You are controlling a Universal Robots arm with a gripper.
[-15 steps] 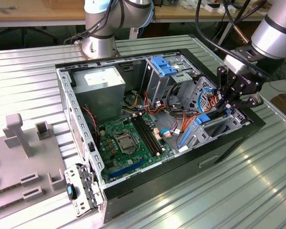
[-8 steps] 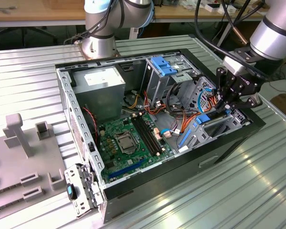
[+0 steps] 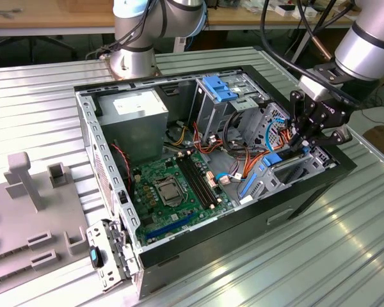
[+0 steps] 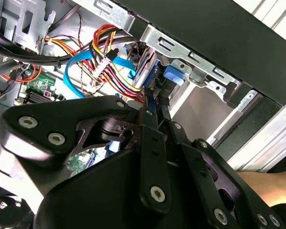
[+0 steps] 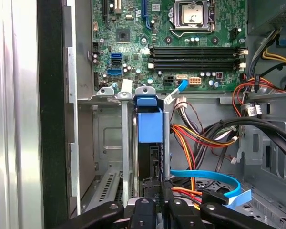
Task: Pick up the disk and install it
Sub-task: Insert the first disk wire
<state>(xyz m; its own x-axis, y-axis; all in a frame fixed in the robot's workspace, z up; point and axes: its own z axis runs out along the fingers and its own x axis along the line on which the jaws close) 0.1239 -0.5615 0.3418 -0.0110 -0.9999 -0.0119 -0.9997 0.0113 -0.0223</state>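
The disk (image 5: 148, 160) stands on edge in the metal bay at the case's front corner, and its blue carrier frame (image 5: 149, 123) points toward the motherboard. My gripper (image 5: 158, 190) is shut on the disk's near edge, one black finger on each face. In the second wrist view the fingers (image 4: 150, 125) meet at the gripper (image 4: 152, 102) on the thin blue-framed disk (image 4: 173, 79). From the exterior view, the gripper (image 3: 299, 146) reaches down into the case's right end, just above the blue carrier (image 3: 271, 158).
The open computer case (image 3: 320, 185) lies on a ribbed metal table. Inside are the green motherboard (image 3: 173, 188), a grey power-supply box (image 3: 137, 109), a blue-tabbed drive cage (image 3: 219, 88) and bundles of coloured cables (image 5: 205, 133) beside the bay. A grey fixture (image 3: 25, 185) stands at the exterior view's left.
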